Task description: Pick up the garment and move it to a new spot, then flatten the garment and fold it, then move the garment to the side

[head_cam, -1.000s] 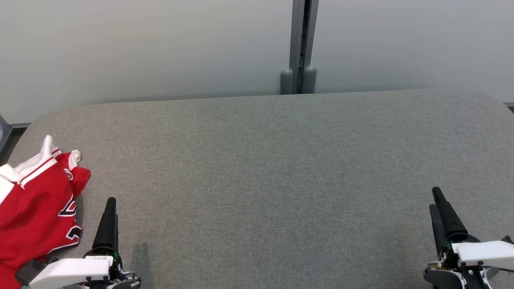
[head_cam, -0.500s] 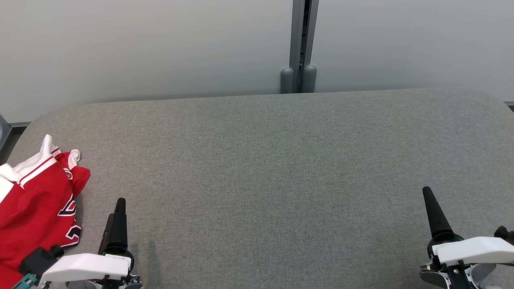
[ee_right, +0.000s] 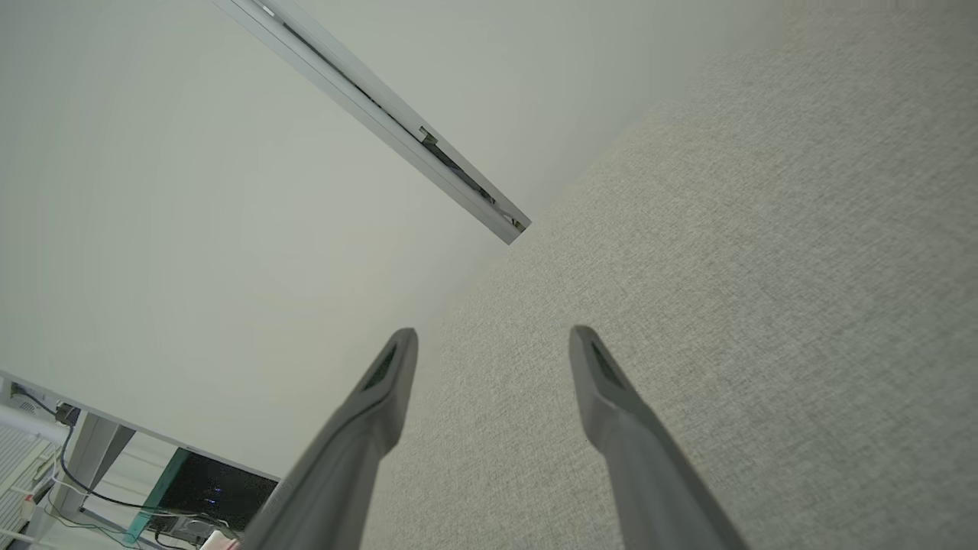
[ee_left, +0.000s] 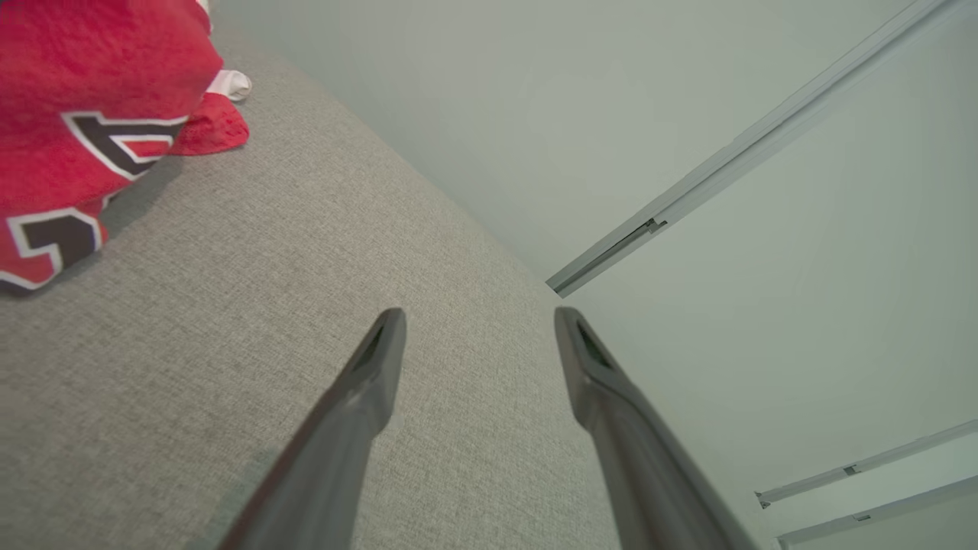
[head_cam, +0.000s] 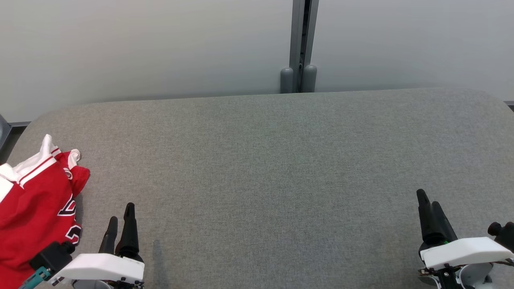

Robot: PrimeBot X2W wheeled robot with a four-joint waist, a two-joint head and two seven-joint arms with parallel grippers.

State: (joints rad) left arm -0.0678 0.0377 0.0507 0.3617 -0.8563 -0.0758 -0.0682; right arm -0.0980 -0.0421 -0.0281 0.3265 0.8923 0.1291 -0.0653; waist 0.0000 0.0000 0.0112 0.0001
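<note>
The crumpled red-and-white garment lies at the near left edge of the grey fabric-covered table, just left of the left gripper, while the right gripper sits at the near right, both with jaws spread wide and holding nothing.

Grey fabric surface, pale wall, metal post

Red garment on grey table

Garment on table, far left
</note>
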